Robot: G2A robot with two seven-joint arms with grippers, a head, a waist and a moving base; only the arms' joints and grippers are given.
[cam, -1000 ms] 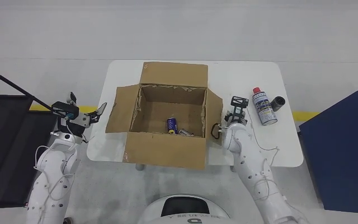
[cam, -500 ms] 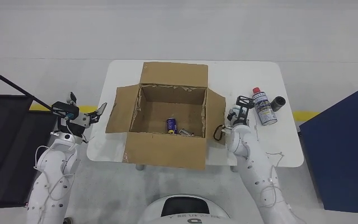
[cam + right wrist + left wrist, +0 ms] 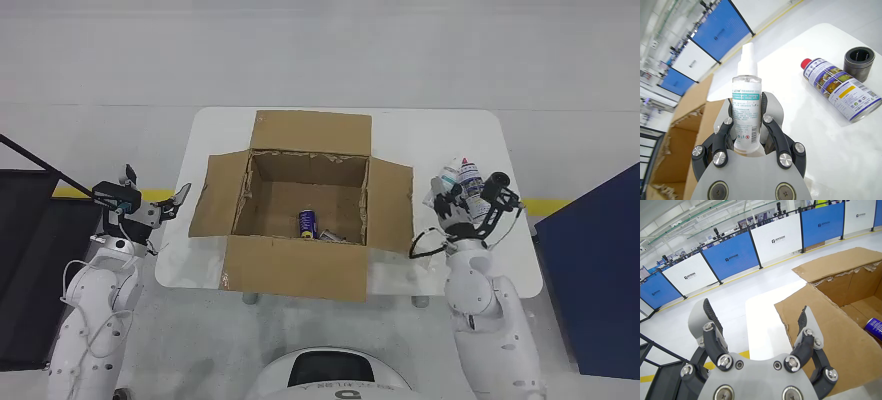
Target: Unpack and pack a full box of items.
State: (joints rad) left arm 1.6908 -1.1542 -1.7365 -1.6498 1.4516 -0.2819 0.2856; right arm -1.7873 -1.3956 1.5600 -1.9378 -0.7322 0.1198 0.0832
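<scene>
we see a white table (image 3: 470,135) with round corners. a big brown box (image 3: 296,268) sits on the middle of it. the box is open at the top and its four flaps are folded out. the near flap reaches the near edge of the table. on the right side of the table, apart from the box, a can (image 3: 840,89) lies on its side. it has a red cap and a blue and white label. just beside the can stands a short dark ring (image 3: 859,63) with its open end up. we cannot tell if the two touch.
</scene>
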